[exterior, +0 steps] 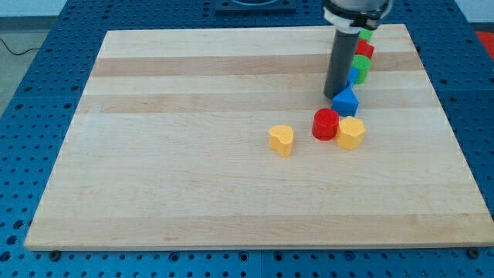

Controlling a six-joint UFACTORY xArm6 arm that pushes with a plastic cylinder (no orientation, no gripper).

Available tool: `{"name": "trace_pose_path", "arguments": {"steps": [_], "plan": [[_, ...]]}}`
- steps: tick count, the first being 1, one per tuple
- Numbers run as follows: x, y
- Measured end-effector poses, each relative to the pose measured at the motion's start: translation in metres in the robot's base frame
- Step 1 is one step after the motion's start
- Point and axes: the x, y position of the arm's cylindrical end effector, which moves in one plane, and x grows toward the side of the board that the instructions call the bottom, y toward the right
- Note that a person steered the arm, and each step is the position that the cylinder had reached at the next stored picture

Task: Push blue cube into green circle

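Our tip rests on the wooden board, just left of a blue block. Below it we see a red cylinder touching a yellow hexagonal block, and a yellow heart further left. Green, red and blue blocks cluster behind the rod.

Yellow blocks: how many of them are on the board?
2. One yellow heart-shaped block lies near the board's middle; one yellow hexagonal block touches the red cylinder at its right. The rod may hide others.
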Motion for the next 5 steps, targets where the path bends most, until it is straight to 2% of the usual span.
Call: {"name": "trace_pose_path", "arguments": {"steps": [1, 2, 4, 5], "plan": [[0.000, -0.017], [-0.006, -0.062], [-0.043, -0.074], [-0.035, -0.074]]}}
